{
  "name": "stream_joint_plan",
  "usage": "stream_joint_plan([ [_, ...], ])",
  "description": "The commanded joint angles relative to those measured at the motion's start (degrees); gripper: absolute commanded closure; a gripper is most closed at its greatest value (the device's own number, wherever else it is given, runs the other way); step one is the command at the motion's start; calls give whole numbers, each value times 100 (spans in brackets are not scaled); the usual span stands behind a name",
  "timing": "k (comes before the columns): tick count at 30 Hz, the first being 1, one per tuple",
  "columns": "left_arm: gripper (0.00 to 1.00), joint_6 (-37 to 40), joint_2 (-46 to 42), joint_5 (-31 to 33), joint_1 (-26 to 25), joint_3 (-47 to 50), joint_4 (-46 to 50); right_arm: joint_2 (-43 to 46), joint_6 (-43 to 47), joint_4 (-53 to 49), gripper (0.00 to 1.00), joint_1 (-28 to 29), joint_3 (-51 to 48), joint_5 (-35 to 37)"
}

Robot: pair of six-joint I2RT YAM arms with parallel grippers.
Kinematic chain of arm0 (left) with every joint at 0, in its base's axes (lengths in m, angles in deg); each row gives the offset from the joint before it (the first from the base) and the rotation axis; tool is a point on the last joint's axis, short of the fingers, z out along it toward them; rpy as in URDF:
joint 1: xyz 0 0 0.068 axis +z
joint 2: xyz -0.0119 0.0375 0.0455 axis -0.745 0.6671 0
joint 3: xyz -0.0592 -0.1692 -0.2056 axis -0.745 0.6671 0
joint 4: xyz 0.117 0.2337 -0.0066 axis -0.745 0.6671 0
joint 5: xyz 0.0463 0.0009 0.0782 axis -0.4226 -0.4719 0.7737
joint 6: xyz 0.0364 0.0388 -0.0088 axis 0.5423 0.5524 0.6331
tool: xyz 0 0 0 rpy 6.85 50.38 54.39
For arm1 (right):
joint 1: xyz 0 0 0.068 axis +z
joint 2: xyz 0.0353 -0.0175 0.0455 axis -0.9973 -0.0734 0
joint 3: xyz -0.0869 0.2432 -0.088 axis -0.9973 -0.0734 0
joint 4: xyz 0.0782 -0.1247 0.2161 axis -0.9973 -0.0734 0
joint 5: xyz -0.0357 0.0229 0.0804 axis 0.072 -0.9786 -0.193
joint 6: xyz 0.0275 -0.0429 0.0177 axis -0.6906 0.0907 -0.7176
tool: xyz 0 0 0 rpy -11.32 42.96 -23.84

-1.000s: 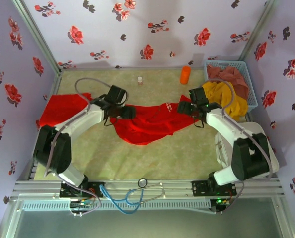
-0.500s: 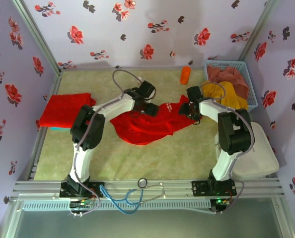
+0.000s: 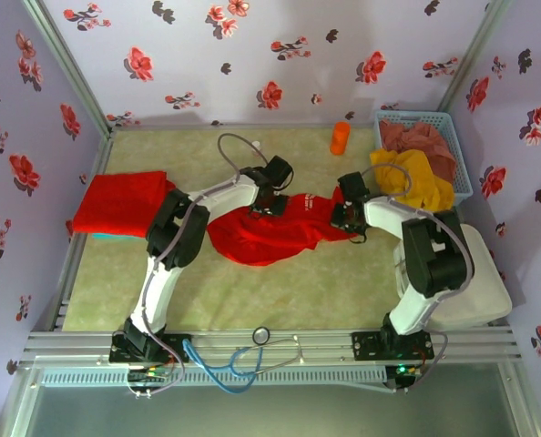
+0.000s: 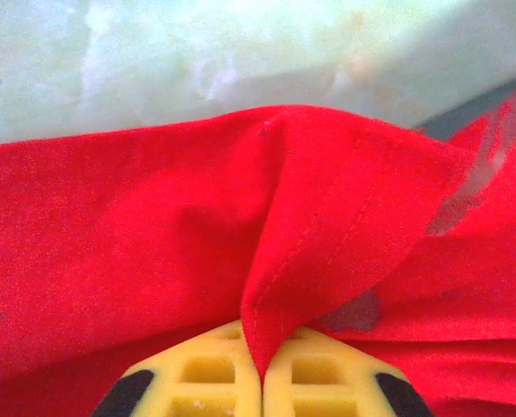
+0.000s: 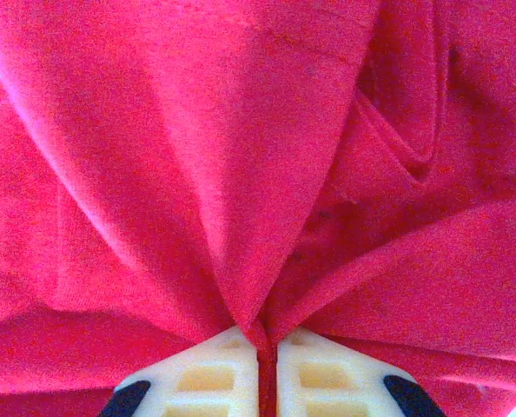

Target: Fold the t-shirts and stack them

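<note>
The loose shirt (image 3: 270, 235) lies in a crumpled heap in the middle of the table (image 3: 252, 296); the left gripper (image 3: 273, 200) sits at its 11 o'clock edge and the right gripper (image 3: 345, 217) at its 2 o'clock edge; each is at a far corner, likely so the two can lift the cloth and pull it out flat before any fold is made; in the left wrist view the jaws are shut tight, with a thin red fold and its stitched hem pinched between them; in the right wrist view the jaws are shut too, and a bunch of red cloth fans out from the pinch; the shirt is bright red, soft and full of creases, with a bit of white lettering near the right gripper; it is not yet flat, so folding looks only just begun; a folded shirt (image 3: 116, 202), also red, lies neat at 9 o'clock on the table, likely the start of the stack; a basket (image 3: 416, 116) of more clothes stands at 2 o'clock.
</note>
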Motion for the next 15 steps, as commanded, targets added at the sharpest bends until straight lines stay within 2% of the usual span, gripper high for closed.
stream_joint_plan([
  [1,100,-269,-693,378,191,320,130,570,-31,-585,94,27,-337,140],
  [4,100,-426,-1202,377,310,659,107,1051,6,-837,100,26,-516,240],
  [9,100,-556,-1945,365,427,1234,310,1352,222,-1312,100,24,-553,310],
  [15,100,-911,-2824,301,444,2136,536,1466,312,-1395,100,15,-880,325],
])
